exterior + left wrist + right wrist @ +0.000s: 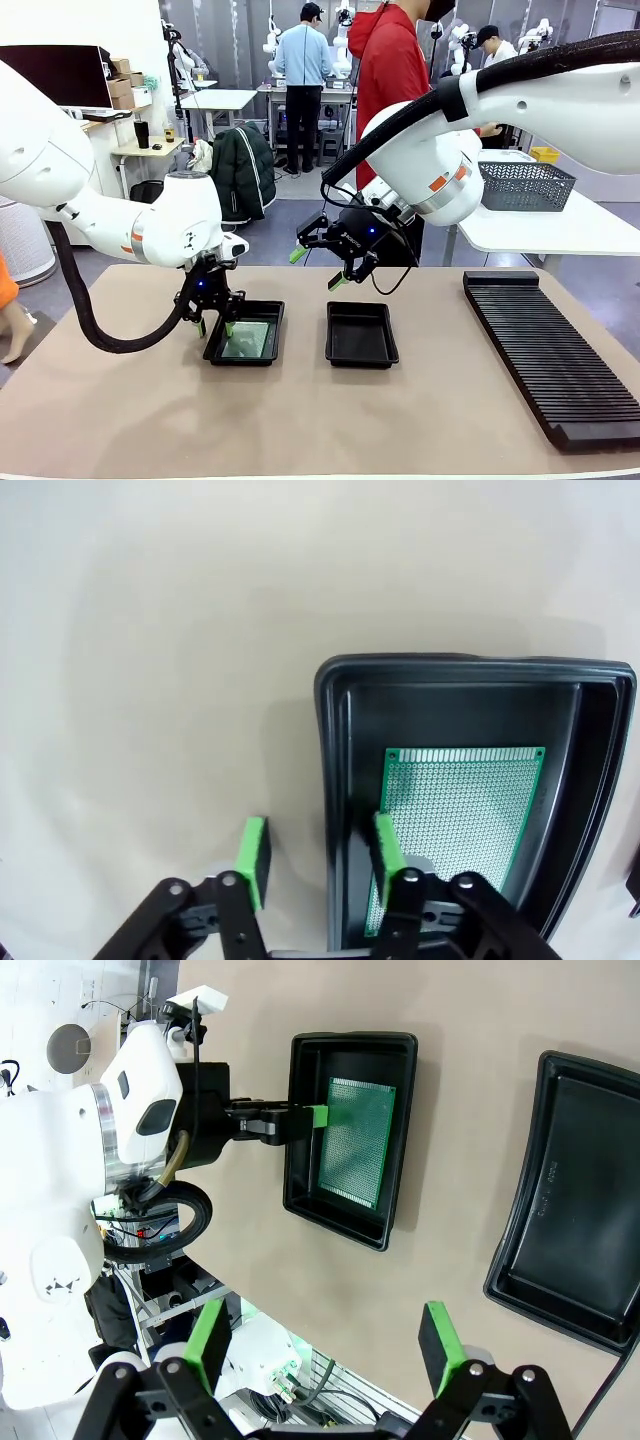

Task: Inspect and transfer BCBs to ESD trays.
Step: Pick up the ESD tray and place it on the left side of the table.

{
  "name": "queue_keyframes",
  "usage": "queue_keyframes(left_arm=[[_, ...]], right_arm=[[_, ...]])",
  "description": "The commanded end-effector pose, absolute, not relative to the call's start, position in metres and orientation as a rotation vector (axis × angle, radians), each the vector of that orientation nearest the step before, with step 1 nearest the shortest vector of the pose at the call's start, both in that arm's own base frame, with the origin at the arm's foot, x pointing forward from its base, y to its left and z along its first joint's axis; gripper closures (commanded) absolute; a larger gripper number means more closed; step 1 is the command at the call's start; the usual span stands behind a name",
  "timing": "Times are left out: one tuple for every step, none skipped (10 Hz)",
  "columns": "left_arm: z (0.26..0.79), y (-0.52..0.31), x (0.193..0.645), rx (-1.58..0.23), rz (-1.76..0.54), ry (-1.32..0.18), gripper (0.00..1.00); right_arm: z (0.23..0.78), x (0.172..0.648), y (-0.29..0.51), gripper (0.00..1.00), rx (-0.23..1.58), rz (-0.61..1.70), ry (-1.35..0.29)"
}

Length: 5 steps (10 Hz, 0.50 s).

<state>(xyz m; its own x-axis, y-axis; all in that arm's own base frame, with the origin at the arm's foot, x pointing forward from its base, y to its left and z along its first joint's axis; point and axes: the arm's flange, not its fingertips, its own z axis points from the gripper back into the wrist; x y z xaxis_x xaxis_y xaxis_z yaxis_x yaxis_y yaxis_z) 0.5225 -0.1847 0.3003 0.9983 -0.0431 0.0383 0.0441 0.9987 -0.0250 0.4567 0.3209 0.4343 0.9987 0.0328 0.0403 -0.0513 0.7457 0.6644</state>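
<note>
- Progress: one BCB (465, 815), a green perforated board, lies flat on the floor of the left ESD tray (245, 362). The right ESD tray (360, 335) holds nothing. As I judge it, one transfer is as good as done, and the second tray has yet to receive a board.
- Supply: the long black ribbed rack (550, 360) sits at the right of the bench (120, 400). From where I stand I can make out no board in it, so the source of the next BCB cannot be told.
- Left pincer (214, 327): low at the outer side wall of the left ESD tray, the side away from the other tray. Its jaws are partly apart and straddle that wall. One green pad (255, 858) is outside, over the bench and clear of the rim. The other pad (385, 842) is inside the tray, at the edge of the BCB. Whether the inner pad touches the board cannot be told, and nothing looks clamped.
- BCB relative to the left pincer: the board lies inside the tray, just beside and ahead of the inner finger. One of its sides runs along the wall that the jaws straddle.
- Right pincer (316, 269): raised in the air above the far side of the bench, between the two trays. Its jaws are spread wide and hold nothing. Both trays, and the BCB, lie below it and well apart from it.
</note>
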Motion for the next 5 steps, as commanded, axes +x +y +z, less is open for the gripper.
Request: queue_keyframes(left_arm=[[0.2985,-0.1829,0.5150,-0.006,-0.024,-0.091,0.71],[0.2991,-0.1830,0.5143,-0.013,-0.021,-0.099,0.68],[0.2990,-0.1832,0.5141,-0.015,-0.022,-0.100,0.87],[0.2992,-0.1825,0.5147,-0.016,-0.020,-0.098,0.85],[0.2989,-0.1824,0.5154,-0.016,-0.020,-0.096,1.00]], right_arm=[[0.4352,0.4561,0.3224,0.00,0.710,0.030,-0.031],[0.4352,0.4561,0.3224,0.00,0.710,0.030,-0.031],[0.4352,0.4561,0.3224,0.00,0.710,0.030,-0.031],[0.4352,0.4561,0.3224,0.00,0.710,0.030,-0.031],[0.4352,0.4561,0.3224,0.00,0.710,0.030,-0.031]])
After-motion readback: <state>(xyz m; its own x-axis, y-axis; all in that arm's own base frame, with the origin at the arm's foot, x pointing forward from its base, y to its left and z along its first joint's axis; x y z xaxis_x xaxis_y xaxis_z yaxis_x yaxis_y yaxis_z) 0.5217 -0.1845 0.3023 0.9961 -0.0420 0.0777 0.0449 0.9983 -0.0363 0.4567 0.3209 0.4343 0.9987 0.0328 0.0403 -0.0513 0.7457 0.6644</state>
